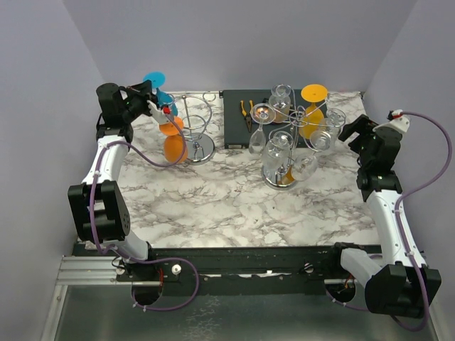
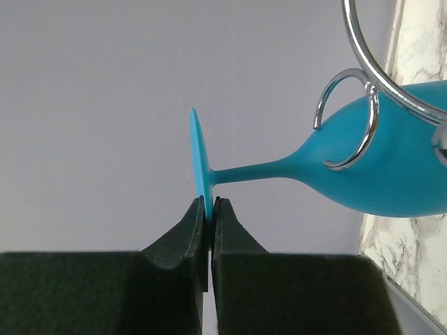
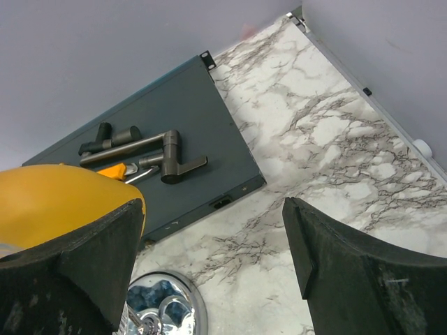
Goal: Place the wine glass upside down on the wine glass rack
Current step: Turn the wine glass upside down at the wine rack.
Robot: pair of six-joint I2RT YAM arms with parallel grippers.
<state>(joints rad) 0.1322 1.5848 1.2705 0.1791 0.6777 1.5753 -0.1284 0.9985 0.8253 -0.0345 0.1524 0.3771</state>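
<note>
The light here is soft and even, coming from overhead. The marble table (image 1: pixel 234 199) reads bright, with only faint, short shadows beneath the rack base (image 1: pixel 201 148), which carries small white glints. From my left wrist the blue glass (image 2: pixel 391 174) is sharp and evenly lit, while my left hand (image 2: pixel 209 206) is near-black, almost without detail. My right hand (image 3: pixel 213 206) looks a little soft up close; the table behind it is crisp.

Our left arm (image 1: pixel 106 160) reaches far-left, our left gripper (image 2: pixel 209 202) pinched on the blue wine glass (image 2: pixel 377 174) by its foot; our right arm (image 1: pixel 387 213) stands bent, our right gripper (image 3: pixel 216 230) spread wide.
</note>
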